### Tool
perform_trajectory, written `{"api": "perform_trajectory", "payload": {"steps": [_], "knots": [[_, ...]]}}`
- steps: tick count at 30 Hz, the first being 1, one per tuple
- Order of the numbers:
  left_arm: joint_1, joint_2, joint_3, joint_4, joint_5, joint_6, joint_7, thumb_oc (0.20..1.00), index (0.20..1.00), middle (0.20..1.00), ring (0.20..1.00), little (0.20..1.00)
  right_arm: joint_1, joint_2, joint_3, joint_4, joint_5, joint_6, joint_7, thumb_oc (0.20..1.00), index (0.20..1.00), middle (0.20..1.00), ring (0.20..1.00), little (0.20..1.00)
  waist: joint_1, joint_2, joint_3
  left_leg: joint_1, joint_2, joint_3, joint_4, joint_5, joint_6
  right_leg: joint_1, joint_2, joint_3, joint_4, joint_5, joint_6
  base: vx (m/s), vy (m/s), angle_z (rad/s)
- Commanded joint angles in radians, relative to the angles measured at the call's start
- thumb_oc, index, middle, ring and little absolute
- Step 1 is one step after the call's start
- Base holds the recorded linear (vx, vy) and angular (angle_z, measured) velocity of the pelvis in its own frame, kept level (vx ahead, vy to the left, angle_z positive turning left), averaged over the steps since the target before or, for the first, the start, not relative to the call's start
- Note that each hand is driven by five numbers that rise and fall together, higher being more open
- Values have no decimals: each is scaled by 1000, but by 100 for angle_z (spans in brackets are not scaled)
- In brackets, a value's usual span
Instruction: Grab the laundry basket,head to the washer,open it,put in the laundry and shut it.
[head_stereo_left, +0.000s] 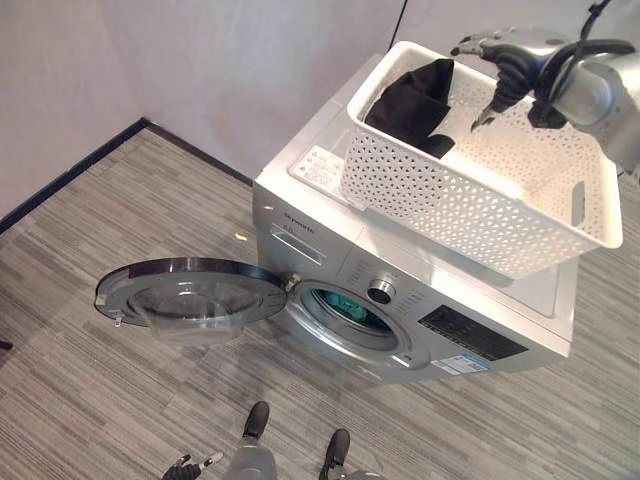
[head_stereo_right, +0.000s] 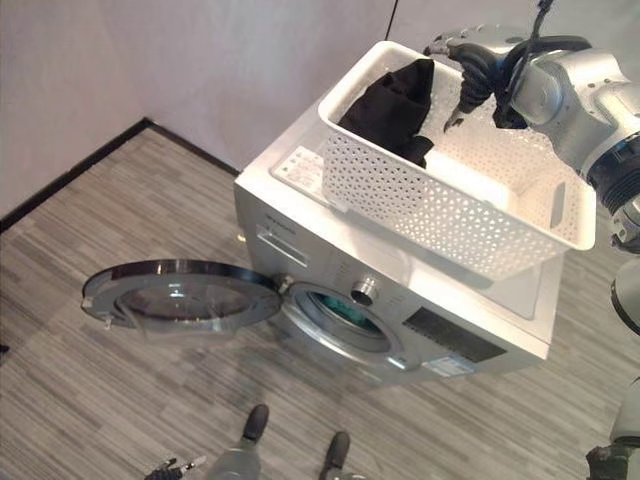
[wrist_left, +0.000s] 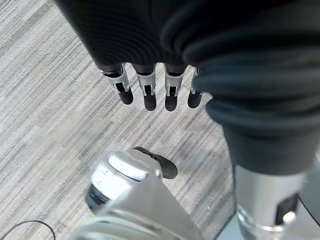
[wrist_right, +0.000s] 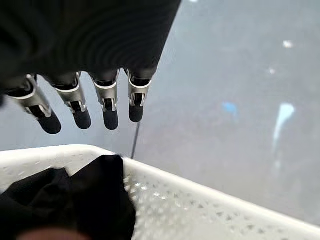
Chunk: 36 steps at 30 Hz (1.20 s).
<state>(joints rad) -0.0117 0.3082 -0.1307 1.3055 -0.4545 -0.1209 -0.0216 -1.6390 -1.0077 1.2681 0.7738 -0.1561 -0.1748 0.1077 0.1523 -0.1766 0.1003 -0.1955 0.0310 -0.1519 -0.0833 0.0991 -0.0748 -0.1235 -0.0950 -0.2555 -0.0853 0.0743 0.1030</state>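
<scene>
A white perforated laundry basket (head_stereo_left: 470, 205) rests on top of the silver washer (head_stereo_left: 330, 250). Black laundry (head_stereo_left: 415, 100) lies heaped in the basket's far corner, inside the rim (wrist_right: 90, 200). My right hand (head_stereo_left: 505, 65) hovers above the basket beside the black cloth, fingers (wrist_right: 107, 107) hanging relaxed and holding nothing. The washer's round door (head_stereo_left: 185, 290) is swung wide open to the left, and the drum opening (head_stereo_left: 345, 310) shows something teal inside. My left hand (wrist_left: 150, 90) hangs low over the floor with straight fingers, empty.
The washer stands in a corner against pale walls with a dark skirting (head_stereo_left: 100, 150). Striped grey flooring (head_stereo_left: 100, 400) stretches in front and to the left. The open door juts out over the floor at the washer's left front.
</scene>
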Motion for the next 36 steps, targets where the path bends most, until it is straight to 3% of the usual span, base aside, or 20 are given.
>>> {"api": "perform_trajectory", "payload": {"steps": [1, 11, 16, 21, 22, 25, 26, 27, 28, 30, 34, 35, 36], "knots": [[-54, 31, 15, -14, -2, -5, 18, 1000, 1000, 1000, 1000, 1000, -113, -11, -21, 59, -25, 26, -83, 1000, 1000, 1000, 1000, 1000, 17, -53, 50, -14, -22, -4, -4, -23, 20, 66, -46, 61, 8, -3, 66, 0, 0, 0], [-85, 60, 12, 9, 2, -10, 34, 1000, 1000, 1000, 1000, 1000, -122, 84, -9, 189, -127, 33, -99, 1000, 1000, 1000, 1000, 1000, 52, -66, 73, -57, -26, -28, -4, -9, 16, 43, -48, 47, 3, 3, 69, -16, -4, 1], [-89, 69, 9, -8, -28, -16, 36, 1000, 1000, 1000, 1000, 1000, -141, 90, 36, 239, -177, 32, -110, 1000, 1000, 1000, 1000, 1000, 84, -89, 107, -102, -28, -42, -4, 5, 11, 15, -48, 35, -1, 15, 72, -34, -14, 8], [-108, 61, 4, 8, -50, -16, 40, 1000, 1000, 1000, 1000, 1000, -165, 68, 117, 257, -269, 37, -134, 1000, 1000, 1000, 1000, 1000, 106, -137, 140, -153, -30, -69, -4, 14, -3, -14, -47, 12, -2, 19, 76, 32, -16, 16], [-111, 63, 3, 8, -52, -15, 40, 1000, 1000, 1000, 1000, 1000, -159, 71, 132, 263, -289, 35, -122, 1000, 1000, 1000, 1000, 1000, 111, -144, 146, -156, -29, -71, -4, 12, -5, -12, -47, 11, -2, 17, 75, 51, -26, 20], [-141, 107, -4, 12, -62, -11, 35, 1000, 1000, 1000, 1000, 1000, -75, 86, 132, 244, -368, 20, -40, 1000, 1000, 1000, 1000, 1000, 133, -207, 163, -176, -42, -99, -4, 11, -9, -12, -48, -6, -2, 13, 76, 98, -40, 20], [-148, 109, -5, 10, -62, -10, 34, 1000, 1000, 1000, 1000, 1000, -64, 89, 132, 230, -371, 19, -28, 1000, 1000, 1000, 1000, 1000, 135, -210, 165, -178, -43, -103, -4, 10, -9, -11, -50, -9, -2, 12, 77, 95, -17, 33], [-158, 107, -9, 7, -62, -10, 35, 1000, 1000, 1000, 1000, 1000, -49, 97, 132, 226, -373, 21, -19, 815, 815, 815, 815, 815, 138, -206, 166, -176, -48, -108, -4, 8, -9, -7, -53, -14, -2, 10, 77, 64, -2, 36], [-164, 99, -12, 4, -63, -10, 38, 1000, 1000, 1000, 1000, 1000, -43, 103, 132, 232, -376, 20, -27, 200, 200, 200, 200, 200, 139, -197, 167, -176, -52, -110, -4, 8, -8, -4, -55, -21, -2, 10, 78, 63, 20, 24], [-175, 77, -10, 6, -59, -11, 50, 1000, 1000, 1000, 1000, 1000, -36, 99, 132, 238, -412, 21, -72, 200, 200, 200, 200, 200, 139, -171, 165, -173, -59, -114, -4, 7, -5, 4, -59, -27, -2, 5, 79, 22, 20, 5], [-176, 77, -10, 6, -59, -11, 50, 1000, 1000, 1000, 1000, 1000, -36, 98, 132, 238, -412, 21, -72, 200, 200, 200, 200, 200, 139, -171, 166, -172, -59, -114, -4, 7, -5, 4, -59, -28, -2, 5, 79, -1, 1, 3], [-181, 68, -9, 8, -45, -12, 57, 1000, 1000, 1000, 1000, 1000, -44, 93, 132, 209, -422, 18, -95, 200, 200, 200, 200, 200, 135, -152, 162, -166, -63, -111, -4, 4, -3, 9, -61, -28, -2, 5, 80, -53, 50, 0], [-179, 52, 0, 17, -19, -12, 72, 1000, 1000, 1000, 1000, 1000, -55, 59, 92, 218, -429, 41, -168, 200, 200, 200, 200, 200, 123, -114, 148, -151, -69, -101, -4, 1, 0, 21, -64, -27, -2, 4, 79, -106, 113, 3]]}}
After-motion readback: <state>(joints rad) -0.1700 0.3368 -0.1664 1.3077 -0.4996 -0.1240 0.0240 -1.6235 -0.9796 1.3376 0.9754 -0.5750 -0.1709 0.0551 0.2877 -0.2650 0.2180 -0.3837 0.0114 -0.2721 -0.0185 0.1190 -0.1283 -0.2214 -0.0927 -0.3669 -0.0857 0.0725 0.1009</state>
